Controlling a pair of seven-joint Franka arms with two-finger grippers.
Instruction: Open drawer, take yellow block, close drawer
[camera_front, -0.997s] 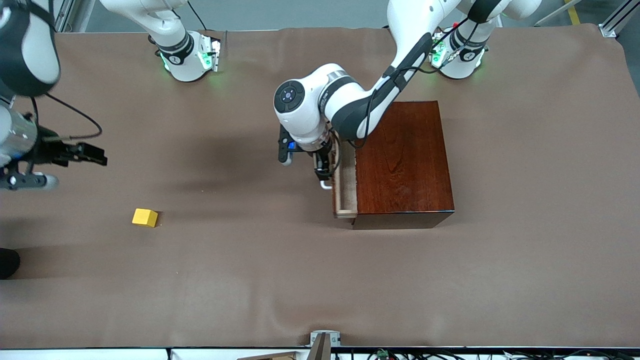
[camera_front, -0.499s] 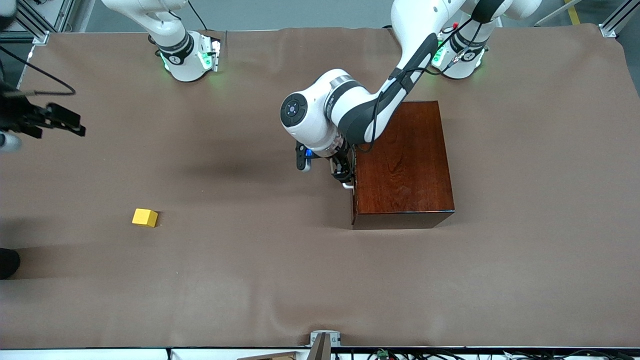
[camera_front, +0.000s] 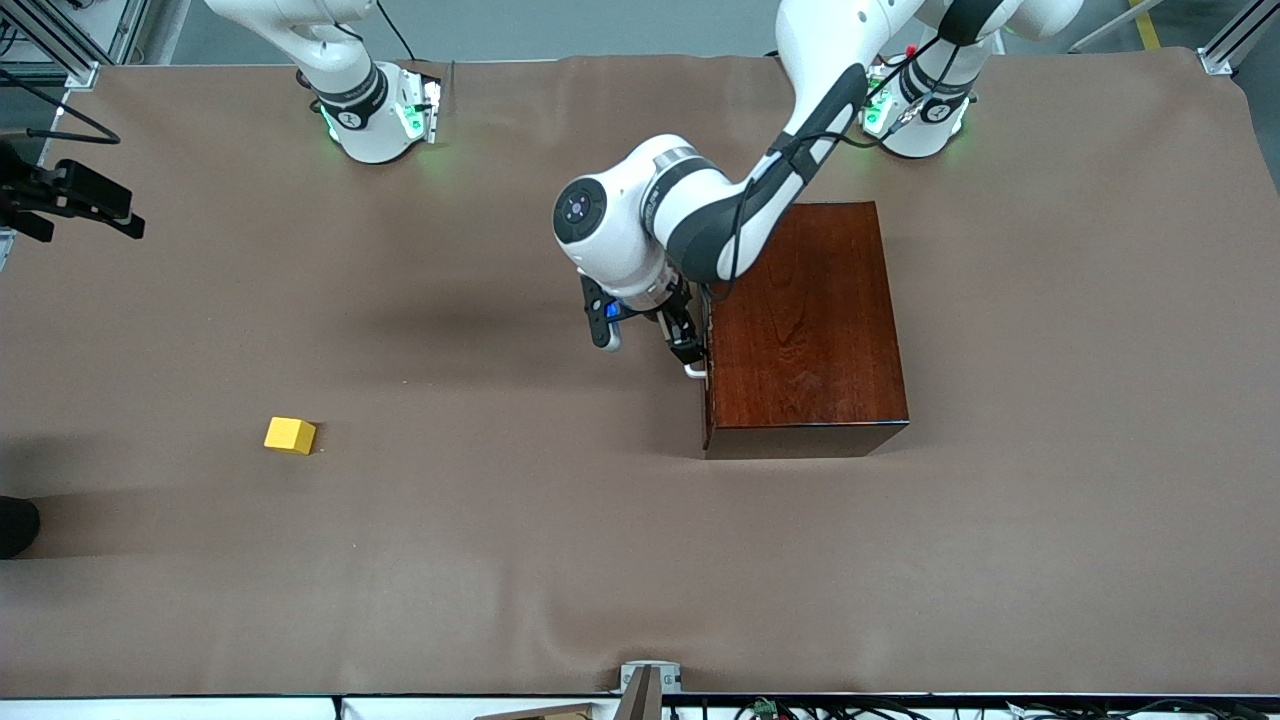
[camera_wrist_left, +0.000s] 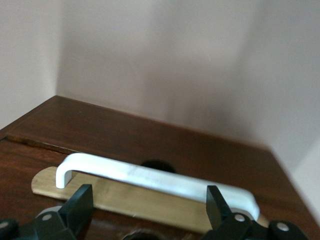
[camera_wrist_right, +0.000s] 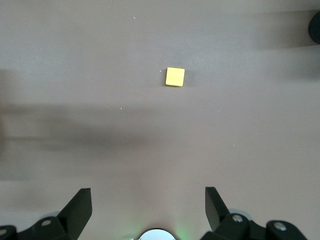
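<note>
On the table (camera_front: 500, 560), yellow block (camera_front: 290, 435); drawer (camera_front: 707, 370) shut.

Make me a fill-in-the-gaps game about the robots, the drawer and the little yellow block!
1. The drawer in the wooden box is ____.
2. The yellow block sits on the ____.
3. The left gripper is at the drawer's white ____.
4. The right gripper has ____ fingers.

Missing words: shut; table; handle; open
</note>
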